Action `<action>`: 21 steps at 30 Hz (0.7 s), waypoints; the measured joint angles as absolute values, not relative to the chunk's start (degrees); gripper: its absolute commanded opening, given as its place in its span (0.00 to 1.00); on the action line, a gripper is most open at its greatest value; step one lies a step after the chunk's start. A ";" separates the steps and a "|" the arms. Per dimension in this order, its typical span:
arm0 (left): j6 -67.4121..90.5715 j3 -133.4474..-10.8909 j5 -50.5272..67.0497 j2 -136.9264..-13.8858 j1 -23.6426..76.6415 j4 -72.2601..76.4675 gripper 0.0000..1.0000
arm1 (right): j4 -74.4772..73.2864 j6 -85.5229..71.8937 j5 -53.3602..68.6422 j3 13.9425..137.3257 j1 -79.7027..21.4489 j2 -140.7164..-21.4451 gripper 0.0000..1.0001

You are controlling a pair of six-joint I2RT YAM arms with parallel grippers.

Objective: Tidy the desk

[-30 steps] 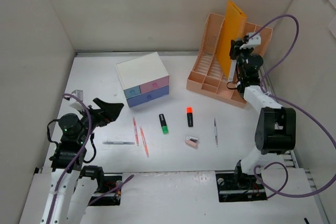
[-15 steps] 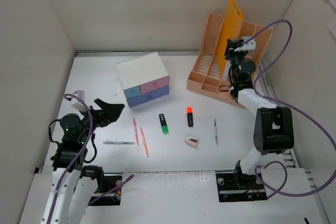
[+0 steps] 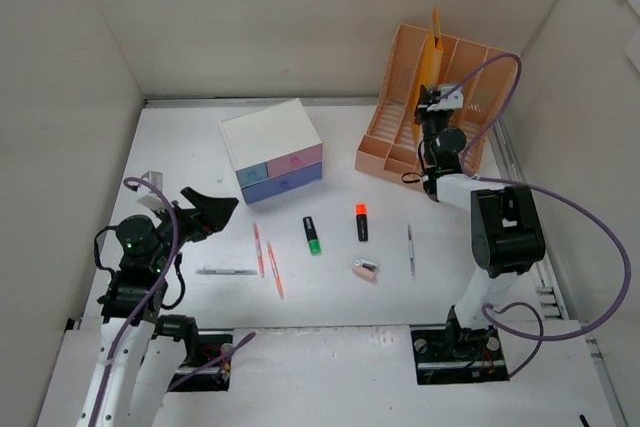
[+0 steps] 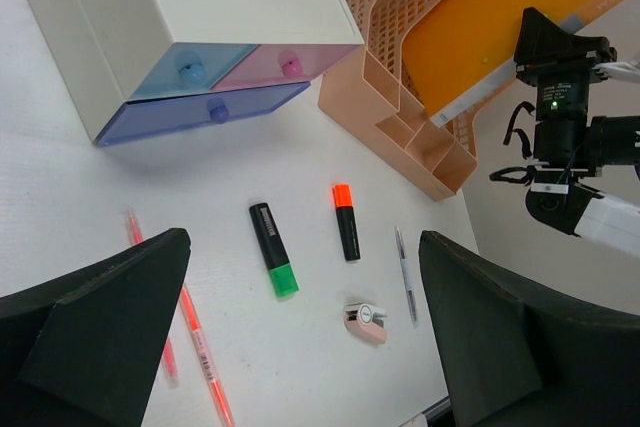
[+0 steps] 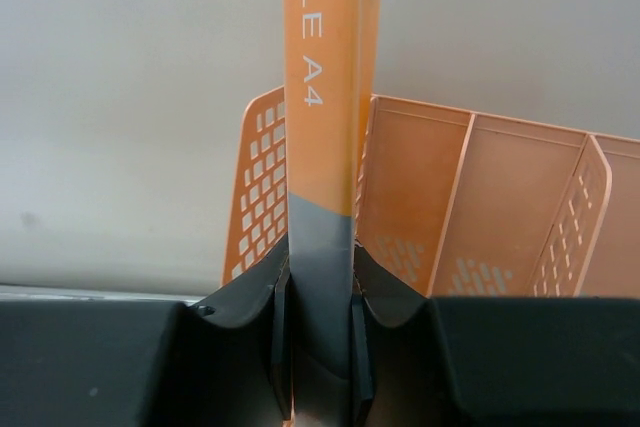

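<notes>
Top view: white desk [image 3: 330,297] fills the floor beneath both arms, carrying a peach rack [image 3: 395,142] and drawer box [image 3: 272,137]. Right wrist view shows the right gripper [image 5: 318,297] clenched on an upright orange file [image 5: 318,97]. Left gripper [image 4: 305,257] gapes empty near pens [image 4: 200,347].
</notes>
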State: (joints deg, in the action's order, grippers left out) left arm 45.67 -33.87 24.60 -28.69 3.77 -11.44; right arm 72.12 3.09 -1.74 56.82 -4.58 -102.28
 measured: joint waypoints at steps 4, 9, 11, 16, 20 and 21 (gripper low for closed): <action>45.67 -33.76 24.60 -28.67 3.77 -11.44 0.95 | 72.10 3.73 -2.90 59.81 -4.58 -105.01 0.00; 45.67 -32.86 24.60 -28.64 3.77 -11.31 0.95 | 71.09 4.19 -3.97 63.33 -4.67 -107.55 0.00; 45.67 -32.75 24.60 -28.71 3.77 -11.31 0.95 | 70.74 4.23 -4.43 64.25 -4.82 -108.16 0.00; 45.65 -32.75 24.60 -28.86 3.77 -11.27 0.95 | 70.17 4.45 -5.39 67.96 -4.97 -110.91 0.00; 45.65 -32.73 24.60 -29.08 3.77 -11.27 0.95 | 69.89 4.43 -6.02 68.58 -5.13 -111.20 0.00; 45.65 -32.73 24.60 -29.15 3.77 -11.27 0.95 | 69.89 4.34 -6.31 68.60 -5.23 -111.20 0.00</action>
State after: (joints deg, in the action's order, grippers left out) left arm 45.65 -32.73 24.60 -29.15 3.77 -11.27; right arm 69.89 4.34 -6.31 68.60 -5.23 -111.20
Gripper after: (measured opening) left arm 0.949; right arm 0.159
